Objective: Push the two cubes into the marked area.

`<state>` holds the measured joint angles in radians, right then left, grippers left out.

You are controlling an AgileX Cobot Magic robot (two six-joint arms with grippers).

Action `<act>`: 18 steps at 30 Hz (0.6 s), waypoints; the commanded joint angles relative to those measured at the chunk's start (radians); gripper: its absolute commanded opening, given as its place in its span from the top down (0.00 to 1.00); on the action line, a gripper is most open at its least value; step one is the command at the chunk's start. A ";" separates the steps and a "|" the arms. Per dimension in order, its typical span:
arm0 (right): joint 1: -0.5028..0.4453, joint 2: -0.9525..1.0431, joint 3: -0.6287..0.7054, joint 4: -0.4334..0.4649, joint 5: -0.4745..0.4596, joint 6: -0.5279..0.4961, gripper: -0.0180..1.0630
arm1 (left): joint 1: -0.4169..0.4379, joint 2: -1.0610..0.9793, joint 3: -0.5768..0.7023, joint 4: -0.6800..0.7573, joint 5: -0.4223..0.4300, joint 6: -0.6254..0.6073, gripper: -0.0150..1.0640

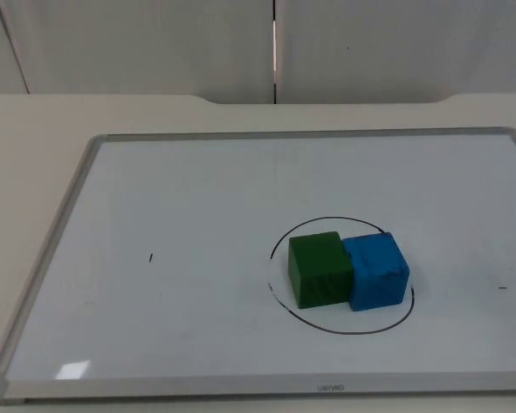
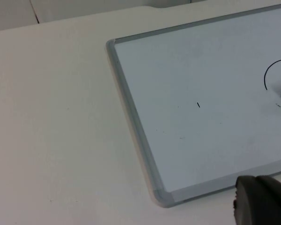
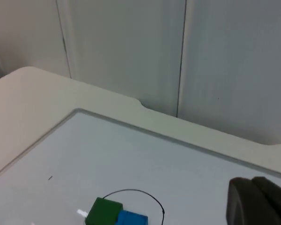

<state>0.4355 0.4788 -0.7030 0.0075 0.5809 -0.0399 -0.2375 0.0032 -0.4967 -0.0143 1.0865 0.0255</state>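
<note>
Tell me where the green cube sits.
In the top view the green cube sits inside the drawn circle on the whiteboard, touching the blue cube.

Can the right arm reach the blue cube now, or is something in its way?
Probably yes. The blue cube sits inside the drawn circle, touching the green cube on one side; its other sides and top are free on the whiteboard.
</note>
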 commanded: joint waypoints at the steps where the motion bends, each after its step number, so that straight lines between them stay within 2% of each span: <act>1: 0.004 -0.056 0.032 -0.008 0.036 -0.005 0.98 | -0.006 -0.003 0.004 0.006 -0.012 -0.002 0.99; 6: 0.004 -0.130 0.067 -0.008 0.120 -0.003 0.98 | -0.006 -0.003 0.004 0.006 -0.012 -0.002 0.99; 12: 0.004 -0.188 0.097 -0.001 0.148 -0.003 0.98 | -0.006 -0.003 0.004 0.006 -0.012 -0.002 0.99; 18: 0.004 -0.263 0.181 -0.008 0.209 0.002 0.98 | -0.006 -0.003 0.004 0.006 -0.012 -0.002 0.99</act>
<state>0.4355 0.2255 -0.5305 0.0069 0.7786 -0.0399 -0.2375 0.0032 -0.4967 -0.0105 1.0865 0.0255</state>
